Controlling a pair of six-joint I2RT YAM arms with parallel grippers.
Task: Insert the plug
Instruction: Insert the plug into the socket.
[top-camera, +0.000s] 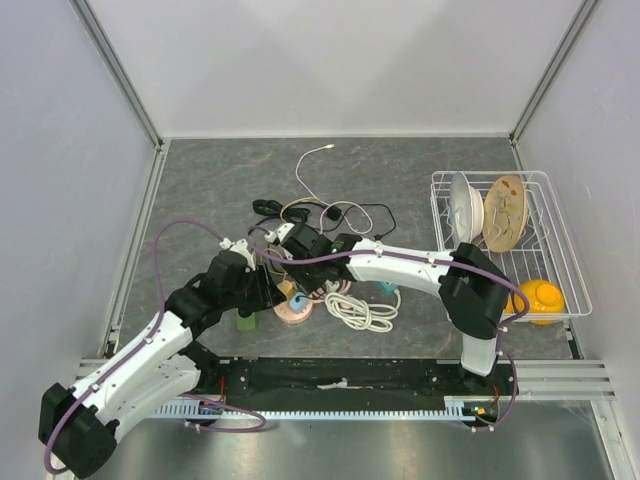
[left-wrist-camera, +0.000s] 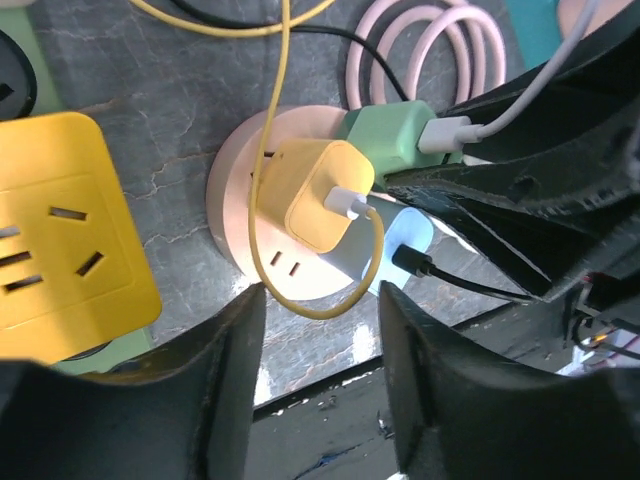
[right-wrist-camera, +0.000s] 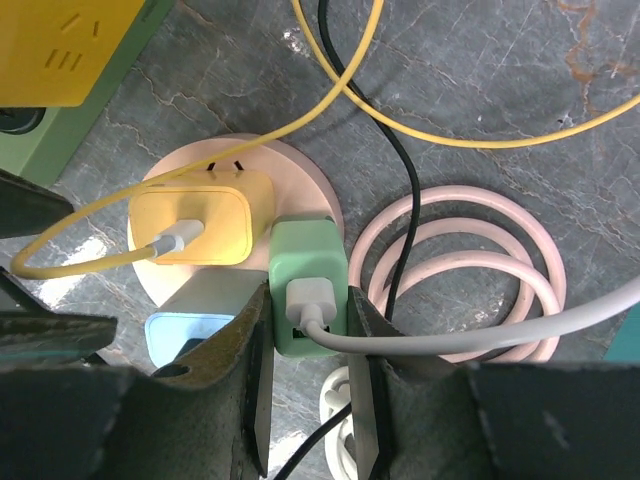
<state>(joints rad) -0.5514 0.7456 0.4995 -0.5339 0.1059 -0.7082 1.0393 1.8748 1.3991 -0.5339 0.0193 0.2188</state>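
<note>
Right gripper (right-wrist-camera: 310, 315) is pinching the green plug (right-wrist-camera: 308, 270) by its two sides, jaws narrowed to the plug's width. A white cable (right-wrist-camera: 480, 335) is running out of the plug's top face toward the right.

The plug is sitting at the rim of the round pink socket (right-wrist-camera: 300, 165), which is lying left of centre near the desk's near edge. Whether its prongs are seated cannot be told.

Left gripper (left-wrist-camera: 322, 300) is hanging half open over the socket and is gripping nothing. Only a loop of yellow cable (left-wrist-camera: 340, 305) is passing between its fingers.

The yellow charger (left-wrist-camera: 315, 195) is standing on the socket, touching the green plug. A blue charger (right-wrist-camera: 185, 330) is lying just beside both and is partly hidden by the right gripper's finger.

- A yellow power strip (left-wrist-camera: 60, 240) is lying to the socket's left.
- A pink coiled cable (right-wrist-camera: 470, 265) is lying to the socket's right, with a black cable (right-wrist-camera: 400, 150) crossing it.
- A white coiled cord (top-camera: 365, 312) is lying near the near edge.
- A wire dish rack (top-camera: 575, 275) is standing at the right edge, holding plates (top-camera: 505, 212) and a yellow bowl (top-camera: 540, 297).
</note>
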